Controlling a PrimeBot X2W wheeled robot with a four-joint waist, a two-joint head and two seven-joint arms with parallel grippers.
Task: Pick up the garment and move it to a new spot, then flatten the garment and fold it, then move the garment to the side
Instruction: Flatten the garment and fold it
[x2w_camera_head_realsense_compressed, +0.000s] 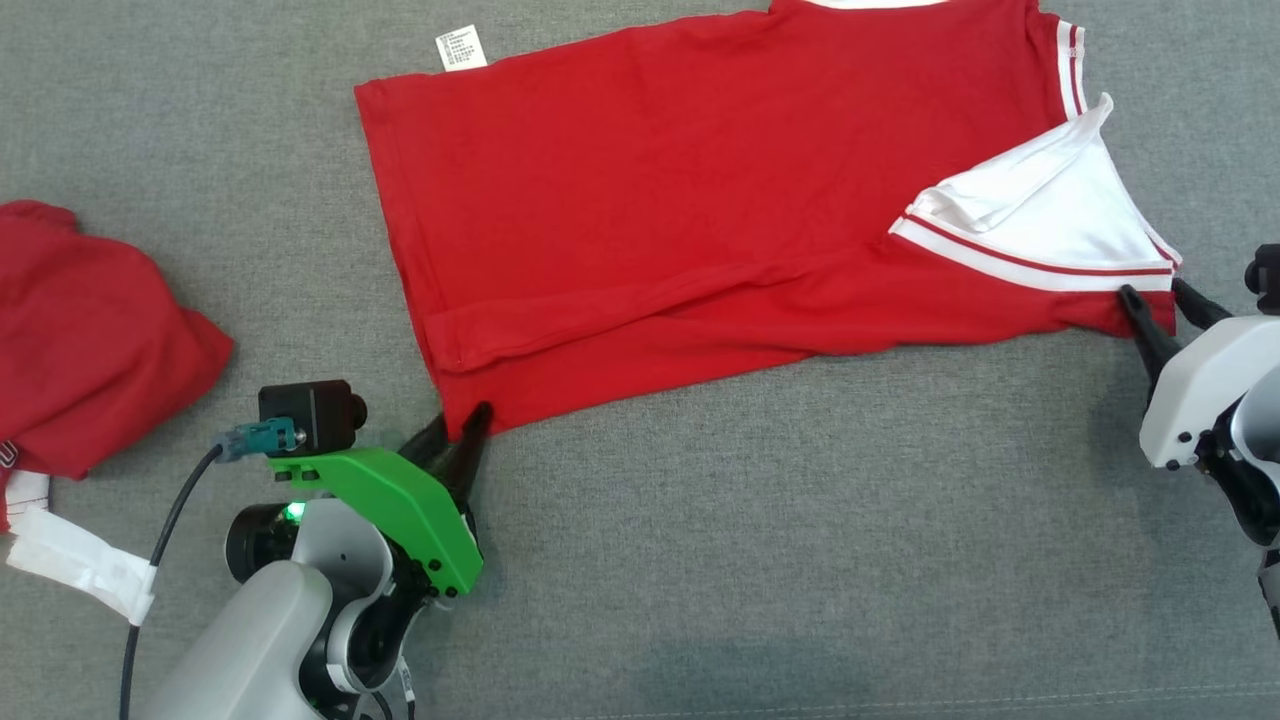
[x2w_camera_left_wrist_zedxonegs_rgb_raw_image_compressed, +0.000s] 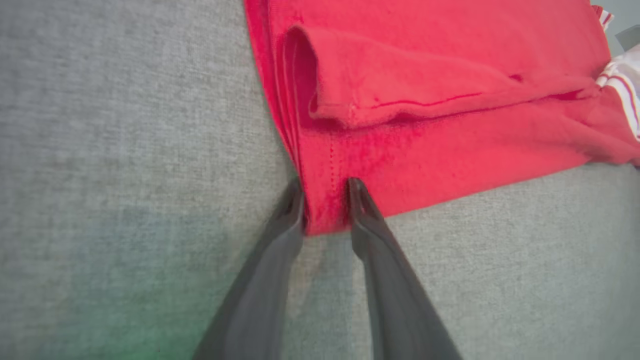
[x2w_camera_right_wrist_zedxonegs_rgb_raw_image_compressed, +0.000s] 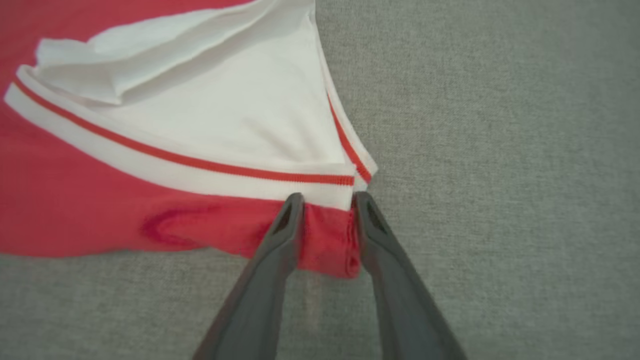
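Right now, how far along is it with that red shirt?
Done: the red shirt lies spread flat on the grey surface. In hand: the left jaws and right jaws are closing on its near corners, apparently for a fold. Still to do: folding it and moving it aside.

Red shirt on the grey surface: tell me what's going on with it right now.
The robot has the red shirt lying spread on the grey surface, with a layer already folded over along its near edge. Its left gripper is closing on the hem corner nearest it. Its right gripper is closing on the corner just below the white sleeve. A second red garment lies bunched off to the left, untouched.
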